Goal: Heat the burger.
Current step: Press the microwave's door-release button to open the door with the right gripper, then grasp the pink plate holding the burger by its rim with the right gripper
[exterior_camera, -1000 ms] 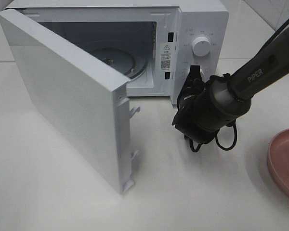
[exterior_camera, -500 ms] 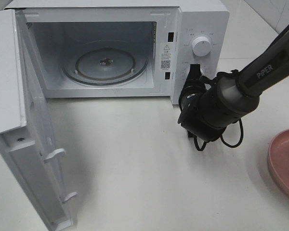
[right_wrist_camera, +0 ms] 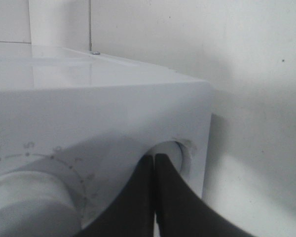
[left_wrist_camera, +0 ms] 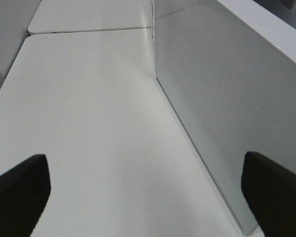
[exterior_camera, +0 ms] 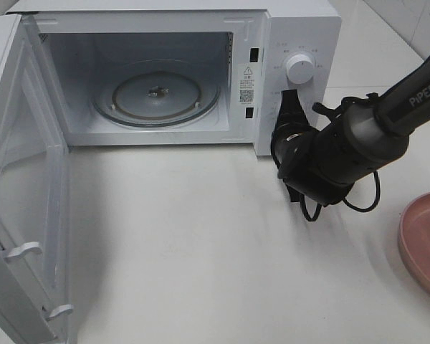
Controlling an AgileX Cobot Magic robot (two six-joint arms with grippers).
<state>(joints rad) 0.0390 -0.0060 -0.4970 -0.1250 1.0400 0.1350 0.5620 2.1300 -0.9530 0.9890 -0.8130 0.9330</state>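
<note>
The burger is out of view in every frame. The white microwave (exterior_camera: 301, 29) stands open with its glass turntable (exterior_camera: 156, 97) bare. My right gripper (exterior_camera: 289, 107) is shut and empty, its tips against the control panel just below the dial (exterior_camera: 299, 69). In the right wrist view the shut fingertips (right_wrist_camera: 154, 162) touch a round recessed button (right_wrist_camera: 176, 150) beside the dial (right_wrist_camera: 24, 202). My left gripper (left_wrist_camera: 147, 192) is open and empty, its dark fingertips (left_wrist_camera: 19, 190) spread wide over the white table beside the microwave's open door.
The microwave door (exterior_camera: 14, 179) hangs wide open at the left and reaches the table's front. A pink plate (exterior_camera: 424, 244) with nothing visible on it lies at the right edge. The right arm's cable (exterior_camera: 344, 204) loops under the wrist.
The microwave door has swung from half open to fully open at the left, uncovering the turntable. My right gripper has turned slightly, still at the control panel.
</note>
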